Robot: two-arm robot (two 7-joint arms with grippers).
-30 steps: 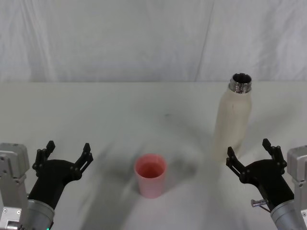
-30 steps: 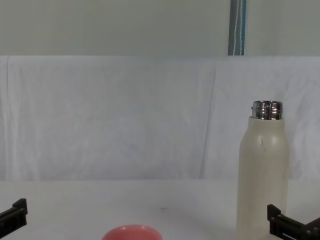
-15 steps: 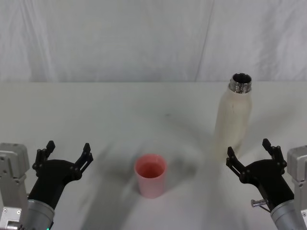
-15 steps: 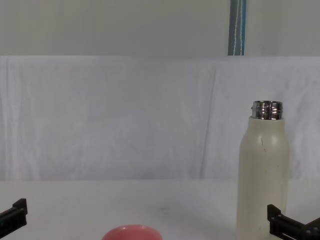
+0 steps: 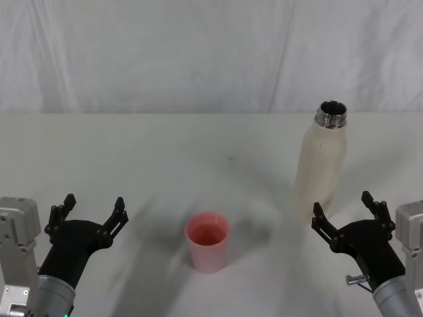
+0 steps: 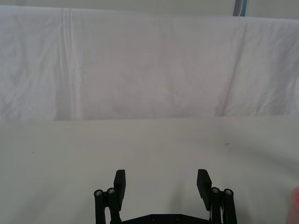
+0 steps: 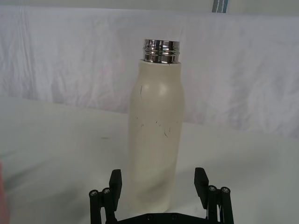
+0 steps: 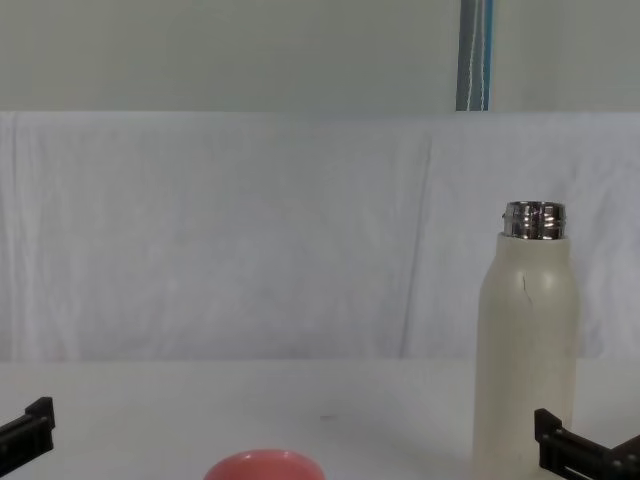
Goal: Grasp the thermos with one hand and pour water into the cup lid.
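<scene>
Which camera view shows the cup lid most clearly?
The head view: the whole cup lid stands upright, seen from above, pink inside. The chest view shows its rim only, at the bottom edge; both wrist views catch just a pink sliver at one edge.

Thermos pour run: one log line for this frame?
phase: pre-grasp | thermos: upright, uncapped | cup lid: upright on table | right gripper: open, near thermos | left gripper: open, idle
</scene>
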